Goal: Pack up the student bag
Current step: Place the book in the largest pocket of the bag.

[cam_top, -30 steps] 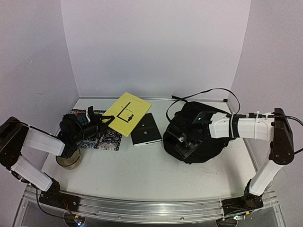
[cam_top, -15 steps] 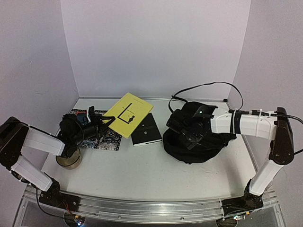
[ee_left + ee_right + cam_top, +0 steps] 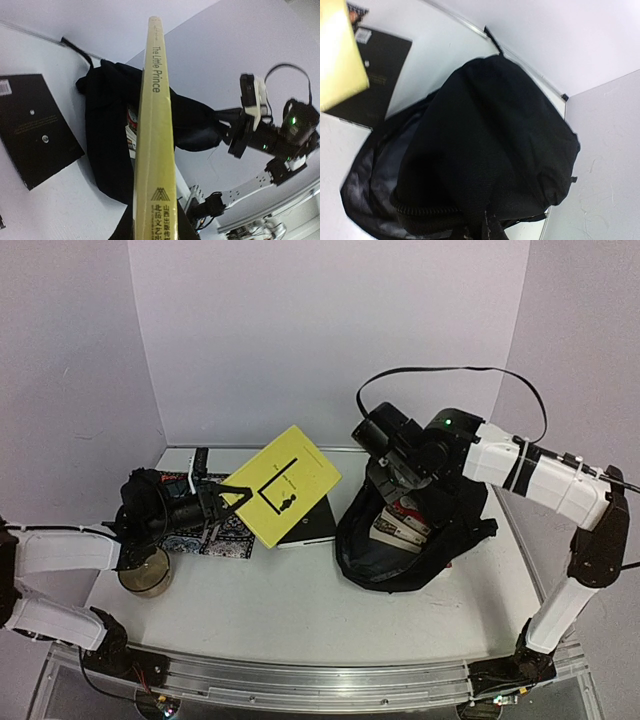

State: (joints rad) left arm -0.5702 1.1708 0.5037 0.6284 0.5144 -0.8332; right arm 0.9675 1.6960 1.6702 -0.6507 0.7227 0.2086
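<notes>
1. Backpack (image 3: 365,560): large, soft black woven fabric, slumped dome shape with a heavy zipper along the mouth. It stands on the right half of the table (image 3: 300,615), with its top edge pulled upward and the mouth gaping toward the left. The grey lining shows in the right wrist view.
   - Contents: a small stack of flat books (image 3: 402,523) with red-and-white covers lies in the opening.
2. Right gripper (image 3: 390,475): pinched tight on the backpack's upper fabric and raised above the table. A black cable (image 3: 450,370) loops over the arm.
3. Yellow book (image 3: 285,485): thin, stiff and matte, with its title printed on the spine. It is held off the table at a tilt. Its lower edge hangs over the notebook and its right edge is near the backpack mouth but not touching it.
4. Left gripper (image 3: 238,496): narrow, clamped on the yellow book's left corner.
5. Black notebook (image 3: 315,530): flat, hard-covered and rectangular. It lies just left of the backpack with a slim gap between them.
6. Patterned mat (image 3: 228,535): flat, dark and ornate. It lies left of the notebook, partly under the left arm.
7. Round cup (image 3: 145,578): tan, near the table's left edge. Its contents cannot be made out.
8. Table: smooth white top with a broad bare strip along the near edge. Pale walls stand close at the back and on both sides.
</notes>
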